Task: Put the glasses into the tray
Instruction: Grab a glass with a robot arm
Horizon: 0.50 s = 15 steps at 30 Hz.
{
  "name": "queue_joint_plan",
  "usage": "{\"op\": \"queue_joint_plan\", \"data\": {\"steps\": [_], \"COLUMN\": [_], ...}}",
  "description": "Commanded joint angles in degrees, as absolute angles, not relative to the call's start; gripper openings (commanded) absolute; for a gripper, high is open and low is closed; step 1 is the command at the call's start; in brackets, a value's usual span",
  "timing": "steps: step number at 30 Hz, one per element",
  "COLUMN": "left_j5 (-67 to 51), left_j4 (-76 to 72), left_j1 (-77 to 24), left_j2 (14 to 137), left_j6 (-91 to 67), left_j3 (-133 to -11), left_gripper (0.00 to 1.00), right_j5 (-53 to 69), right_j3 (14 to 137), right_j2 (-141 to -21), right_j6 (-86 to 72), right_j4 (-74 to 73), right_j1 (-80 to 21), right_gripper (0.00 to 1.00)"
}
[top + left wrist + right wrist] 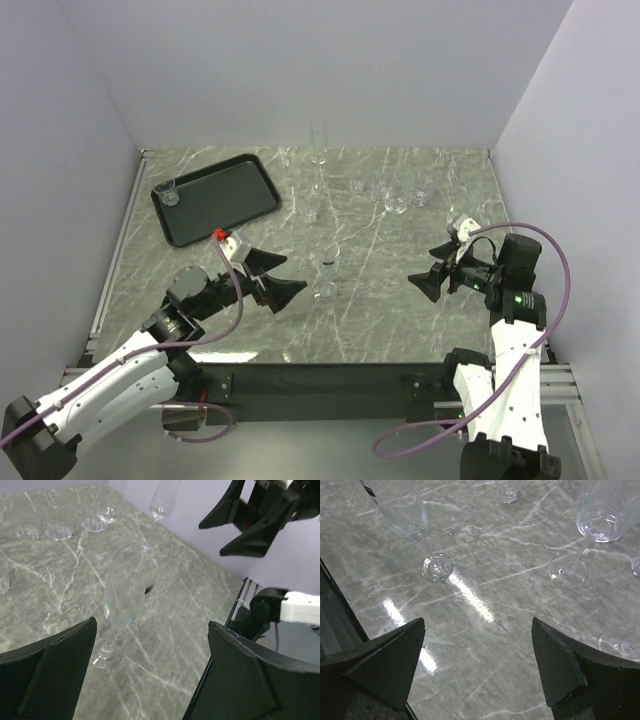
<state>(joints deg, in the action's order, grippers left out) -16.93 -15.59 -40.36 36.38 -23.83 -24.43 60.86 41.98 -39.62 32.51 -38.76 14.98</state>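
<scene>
Both arms are reaching high over the worktop (400,310), left pincer (296,275) and right pincer (422,265) gaping wide and empty, flanking a flute (326,272). One tumbler (168,192) is sitting in the tray (235,190); other glasses (396,203) are standing outside it.

I can't read any text, brand or number in these views. The only marking I see is a small dark sticker (149,589) on the bowl of the nearest flute (131,587). Its print is too small to make out from the left wrist camera. The right wrist camera catches the same sticker (370,491) at its top edge, and it is just as illegible there.
</scene>
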Motion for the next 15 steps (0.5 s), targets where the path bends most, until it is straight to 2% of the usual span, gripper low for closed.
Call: {"op": "queue_joint_plan", "data": {"steps": [1, 15], "left_j5": [-10.81, -9.85], "left_j4": [-22.23, -36.29], "left_j1": [-42.89, -49.57], "left_j2": [35.86, 45.52], "left_j6": [-18.03, -7.56], "left_j3": [-21.02, -14.77], "left_gripper": [0.99, 0.99], "right_j5": [61.00, 58.71], "right_j3": [41.40, 41.13], "right_j2": [-37.80, -35.68], "right_j6": [33.14, 32.61], "right_j4": [-36.56, -36.12], "right_j1": [14.59, 14.59], "right_gripper": [0.93, 0.93]}}
